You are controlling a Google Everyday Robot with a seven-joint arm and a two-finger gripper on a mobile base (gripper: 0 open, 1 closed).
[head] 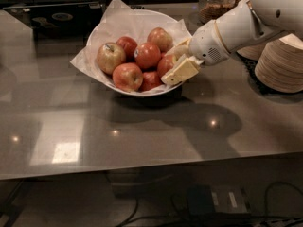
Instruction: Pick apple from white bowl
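The white arm (246, 22) comes in from the upper right and slopes down to the left, over the worktop (142, 136). Its rounded wrist sits just outside the right rim of the bowl (142, 91). The hand (168, 66) reaches in over that rim, pointing left and a little down. Its two cream fingers (181, 71) are apart, one above and one below, and they bracket the apple (164, 62). The lower finger is broad and flat and lies across the rim. The upper one is mostly in view. Whether the pads press on the fruit cannot be told.

The apple is at the right side of the bowl, low among the others and not lifted. It lies against a red apple (147, 55) to its left and another (150, 81) below it. The bowl is lined with crinkled paper (118, 13) that flares past its rim. A paler yellow-green apple (110, 57) lies at the left, and a red-and-yellow one (127, 76) is in front. Two more (160, 38) are towards the back.

Behind the arm, stacks of plates (281, 65) stand at the right edge of the worktop, and a glass jar (215, 1) stands near the back.
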